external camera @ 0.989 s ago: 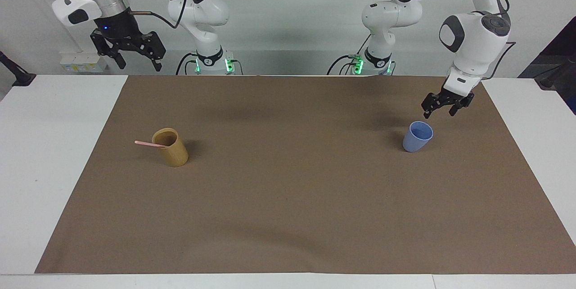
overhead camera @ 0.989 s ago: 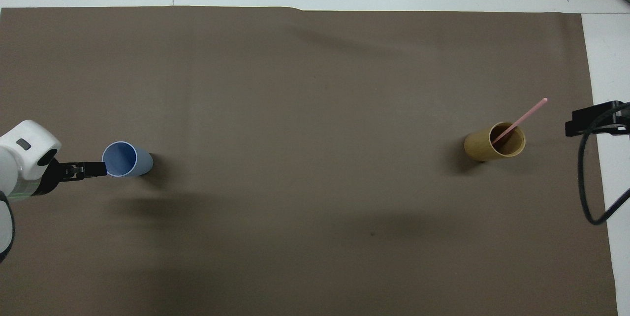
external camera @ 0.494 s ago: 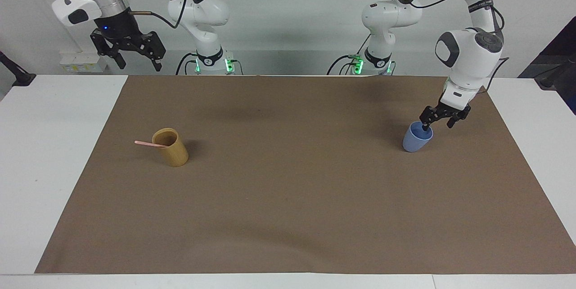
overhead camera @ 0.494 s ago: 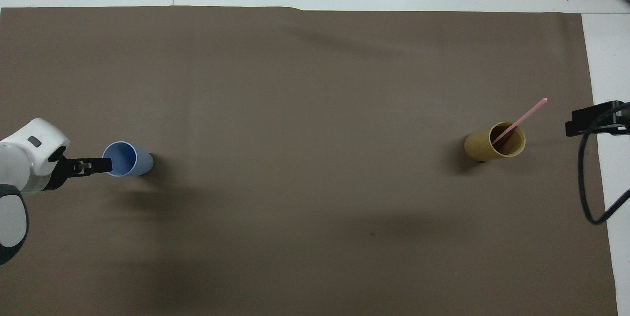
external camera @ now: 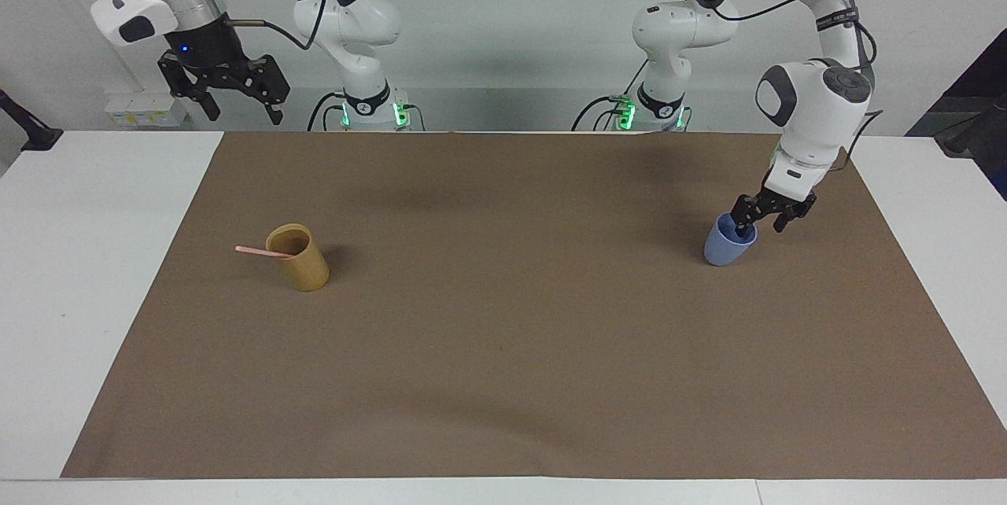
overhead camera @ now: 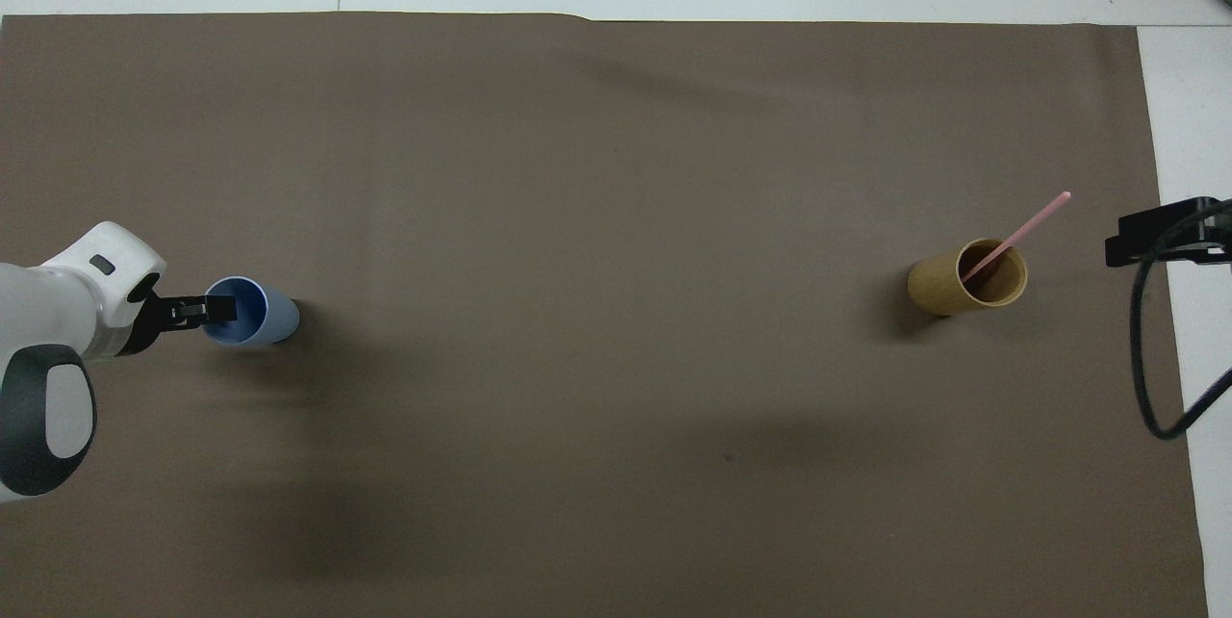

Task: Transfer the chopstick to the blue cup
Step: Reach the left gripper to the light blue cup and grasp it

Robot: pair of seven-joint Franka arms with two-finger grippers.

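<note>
On the mat [external camera: 503, 379] we had the cup [external camera: 725, 245] near the left arm's edge, our left gripper [external camera: 757, 215] straddling its rim, grip unconfirmed; right gripper [external camera: 224, 88] waited open; chopstick [external camera: 263, 252] stood in the tan cup [external camera: 299, 259]; squeeze gently, avoid tipping.

left gripper [external camera: 757, 222] low, arm bent down | right gripper [external camera: 234, 102] raised, open
</note>
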